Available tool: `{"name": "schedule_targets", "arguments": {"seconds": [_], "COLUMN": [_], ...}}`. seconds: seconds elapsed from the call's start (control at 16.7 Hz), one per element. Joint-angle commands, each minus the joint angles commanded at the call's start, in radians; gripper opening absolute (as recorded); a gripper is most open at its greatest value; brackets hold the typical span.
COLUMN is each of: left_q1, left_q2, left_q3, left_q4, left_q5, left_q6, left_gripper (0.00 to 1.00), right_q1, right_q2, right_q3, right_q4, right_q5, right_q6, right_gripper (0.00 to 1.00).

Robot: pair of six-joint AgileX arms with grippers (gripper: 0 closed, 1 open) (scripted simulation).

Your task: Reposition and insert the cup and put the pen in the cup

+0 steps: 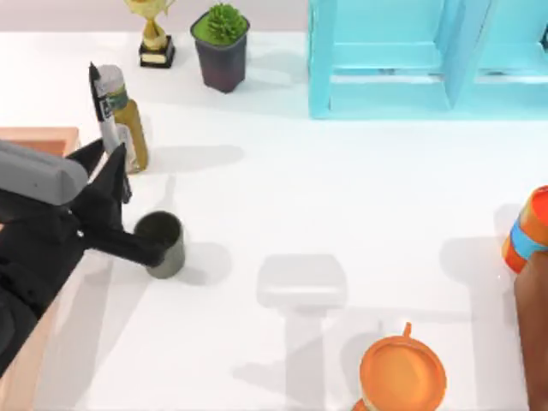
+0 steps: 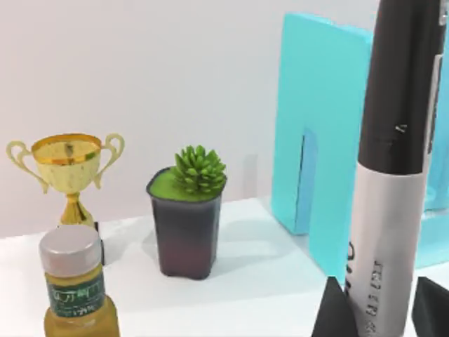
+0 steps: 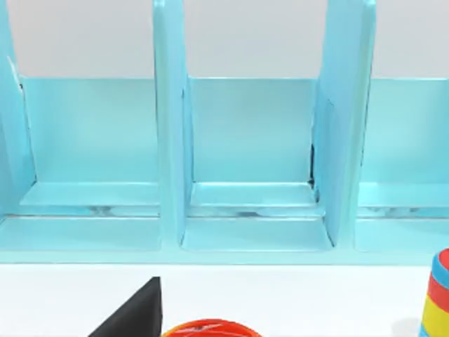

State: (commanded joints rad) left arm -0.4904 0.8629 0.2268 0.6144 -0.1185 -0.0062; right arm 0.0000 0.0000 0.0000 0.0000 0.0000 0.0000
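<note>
The dark olive-grey cup [image 1: 164,243] stands upright on the white table at the left. My left gripper [image 1: 124,193] hovers just left of it, shut on the pen [image 1: 106,107]. The pen points up and away, black cap on top, white printed barrel below. One black finger reaches across the cup's near-left side; I cannot tell whether it touches. In the left wrist view the pen [image 2: 393,175] rises between two black fingertips [image 2: 330,312]. My right arm [image 1: 535,342] is parked at the table's right edge, with one black finger [image 3: 133,312] showing in the right wrist view.
An olive bottle [image 1: 130,128] stands right behind the left gripper, with a gold trophy [image 1: 156,34] and a potted plant [image 1: 221,47] farther back. The turquoise rack [image 1: 385,68] lines the back right. An orange mug [image 1: 402,372] sits front right, a striped orange-blue object [image 1: 529,229] at far right.
</note>
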Motion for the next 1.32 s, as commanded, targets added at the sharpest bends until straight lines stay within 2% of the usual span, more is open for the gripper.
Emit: {"name": "schedule_targets", "arguments": {"seconds": [0.18, 0.6, 1.14, 1.32], "left_q1": [0.01, 0.006, 0.03, 0.037], "left_q2": [-0.052, -0.033, 0.308, 0.338], "left_q3": [-0.047, -0.041, 0.0, 0.006], "left_q4": [0.063, 0.077, 0.368, 0.399], "left_q5": [-0.002, 0.0, 0.027, 0.031], "left_q6": [0.022, 0.022, 0.023, 0.024], "left_gripper": [0.0, 0.0, 0.0, 0.0], "right_q1": [0.0, 0.0, 0.0, 0.0], "right_q2": [0.0, 0.0, 0.0, 0.0], "right_q3": [0.0, 0.0, 0.0, 0.0], "right_q4": [0.0, 0.0, 0.0, 0.0], "right_q5": [0.0, 0.0, 0.0, 0.0], "right_q6": [0.0, 0.0, 0.0, 0.0], "right_gripper": [1.0, 1.0, 1.0, 1.0]}}
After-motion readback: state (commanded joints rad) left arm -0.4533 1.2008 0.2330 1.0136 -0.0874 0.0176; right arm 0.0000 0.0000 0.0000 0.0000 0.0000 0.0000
